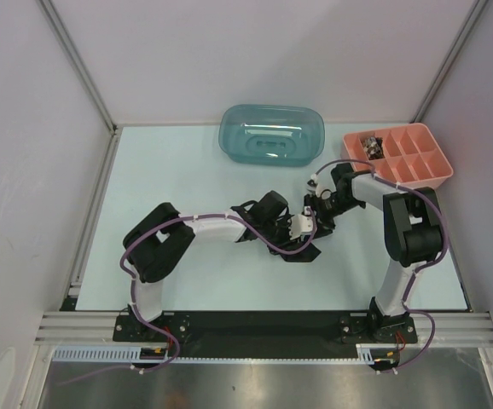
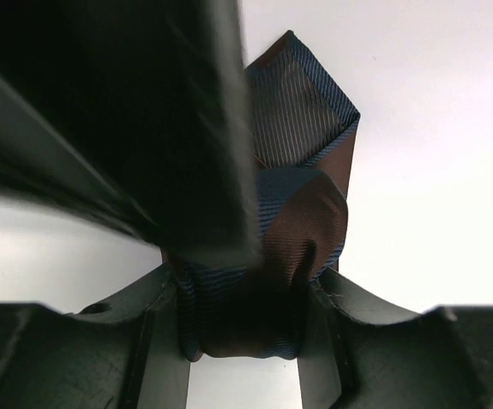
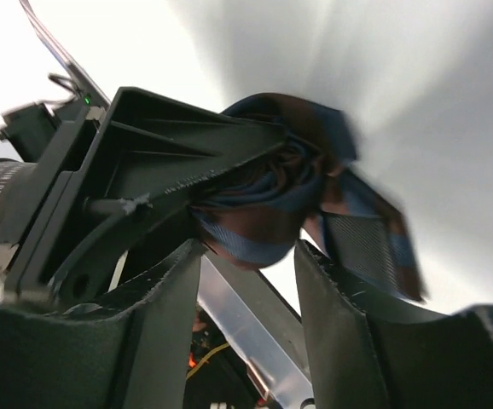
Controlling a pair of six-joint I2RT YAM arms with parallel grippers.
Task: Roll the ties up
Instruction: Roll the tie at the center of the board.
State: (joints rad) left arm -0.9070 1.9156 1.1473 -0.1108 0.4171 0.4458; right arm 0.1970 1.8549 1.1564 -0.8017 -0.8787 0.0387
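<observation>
The left gripper (image 2: pixel 242 285) pinches a floppy, partly rolled necktie of dark blue and brown striped fabric (image 2: pixel 302 128). Its two fingers (image 2: pixel 157 341) are partly closed and press on either side of the bundled roll, and the pointed tip sticks out beyond it. The right gripper (image 3: pixel 248 251) stands spread, with the roll's lower edge in the gap between its fingertips (whether they touch the fabric is hard to tell). Both tools meet near the middle of the pale table (image 1: pixel 187 170) with the necktie between them, well apart from the translucent teal plastic tub (image 1: pixel 315 145) and the salmon-pink compartment tray (image 1: pixel 438 177) at the far edge.
</observation>
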